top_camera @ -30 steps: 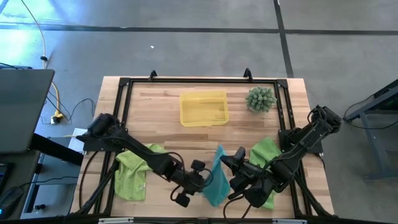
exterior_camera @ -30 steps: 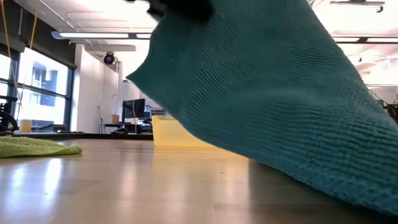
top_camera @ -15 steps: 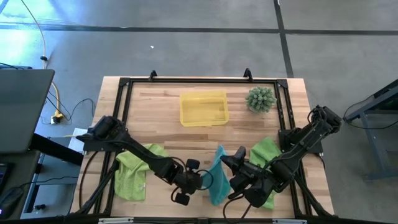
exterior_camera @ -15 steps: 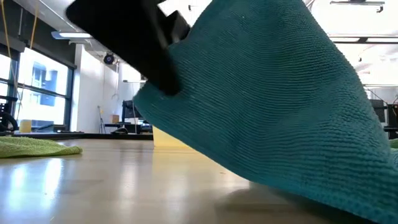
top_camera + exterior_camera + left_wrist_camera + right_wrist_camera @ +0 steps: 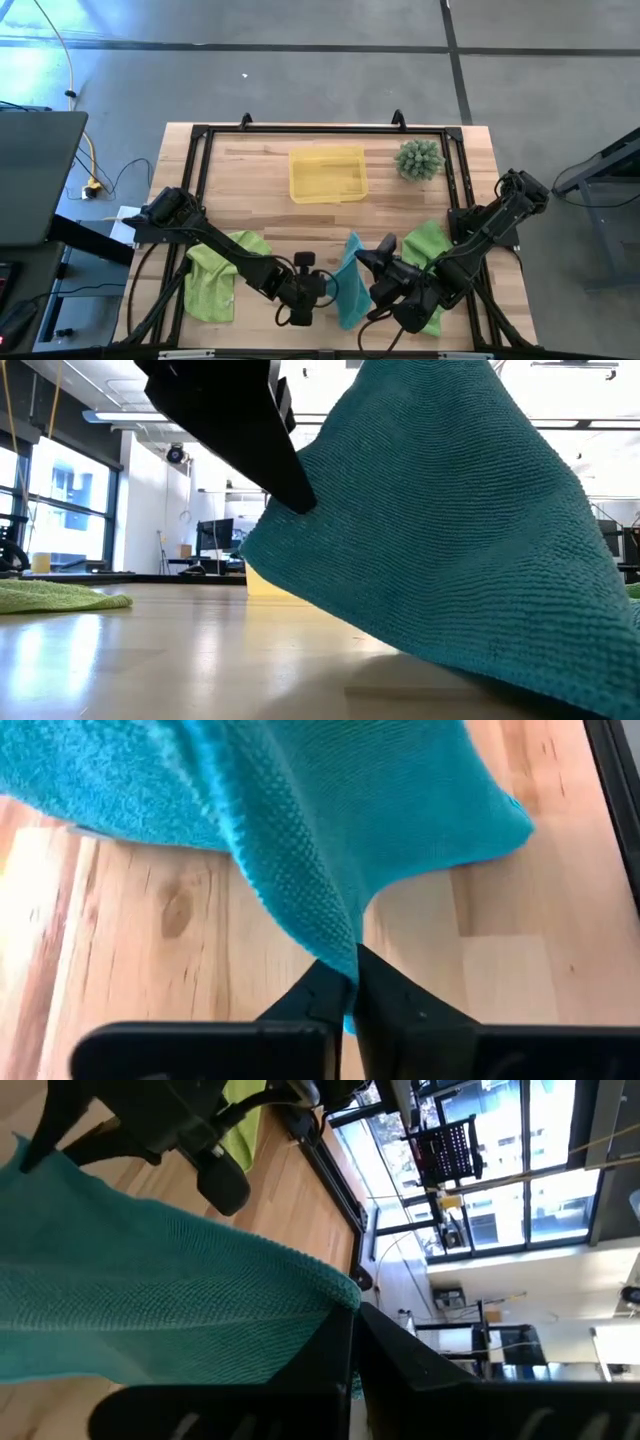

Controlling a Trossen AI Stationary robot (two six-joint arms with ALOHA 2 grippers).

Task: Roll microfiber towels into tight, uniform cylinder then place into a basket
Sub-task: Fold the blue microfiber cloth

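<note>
The teal towel (image 5: 346, 283) hangs bunched between my two grippers near the table's near edge and fills the low view (image 5: 450, 530). My left gripper (image 5: 325, 289) is shut on its left side, my right gripper (image 5: 366, 282) on its right side. One lime-green towel (image 5: 214, 277) lies flat at the near left. The other (image 5: 428, 255) lies at the near right, partly under my right arm. The yellow tray (image 5: 327, 175) stands at the far middle. My left gripper pinches a fold or edge of the teal towel (image 5: 345, 955) between its two fingertips (image 5: 325, 990), coming steeply down from the table's left. The cloth rises from the fingers and spreads above the wood. My right gripper pinches the towel's corner (image 5: 340, 1302) between its two fingers (image 5: 385, 1342), coming level from the table's right. The cloth stretches away from the fingers toward my left gripper, lifted there. Whether its lower edge (image 5: 520, 680) touches the table I cannot tell.
A spiky green plant (image 5: 419, 160) stands at the far right, next to the tray. A black frame (image 5: 300, 130) runs around the tabletop. Bare wood lies between the tray and the grippers.
My left gripper has come down a little, turned and closed on the teal towel, its wrist swinging toward the table's left, and has come into the low view. The teal towel's left edge has drawn in toward my right gripper. My right gripper has kept still.
</note>
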